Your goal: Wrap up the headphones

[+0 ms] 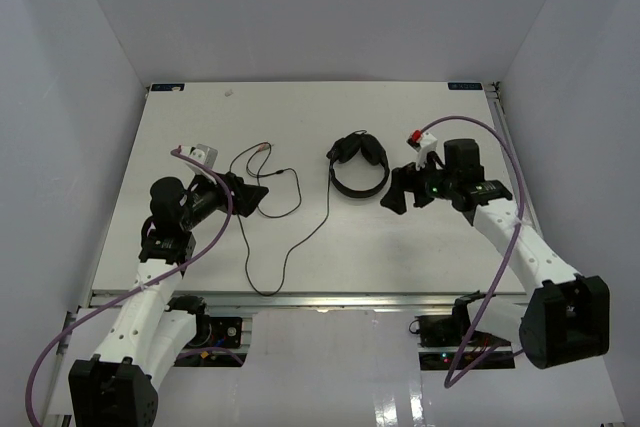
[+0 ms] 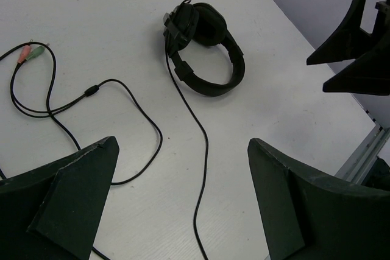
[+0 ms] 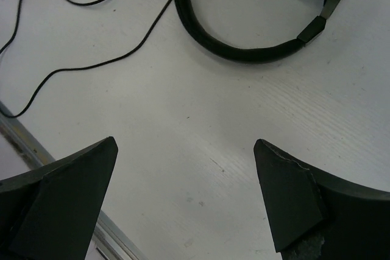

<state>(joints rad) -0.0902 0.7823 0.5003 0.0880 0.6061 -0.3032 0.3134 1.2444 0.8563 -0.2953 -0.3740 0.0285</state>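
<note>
The black headphones (image 1: 360, 152) lie flat on the white table, right of centre, with their earcups together at the far side. Their thin cord (image 2: 205, 162) runs toward the near edge, then loops back left to a pink and a green plug (image 2: 29, 53). My left gripper (image 1: 250, 195) hovers open over the cord loops, left of the headphones (image 2: 207, 25), with only cord and table between its fingers. My right gripper (image 1: 400, 192) stands open just right of the headband (image 3: 244, 54), and nothing is between its fingers.
A metal rail (image 1: 300, 299) runs along the table's near edge and also shows as a rail (image 3: 24, 141) in the right wrist view. White walls enclose the table on three sides. Thick purple cables (image 1: 505, 162) arc off both arms.
</note>
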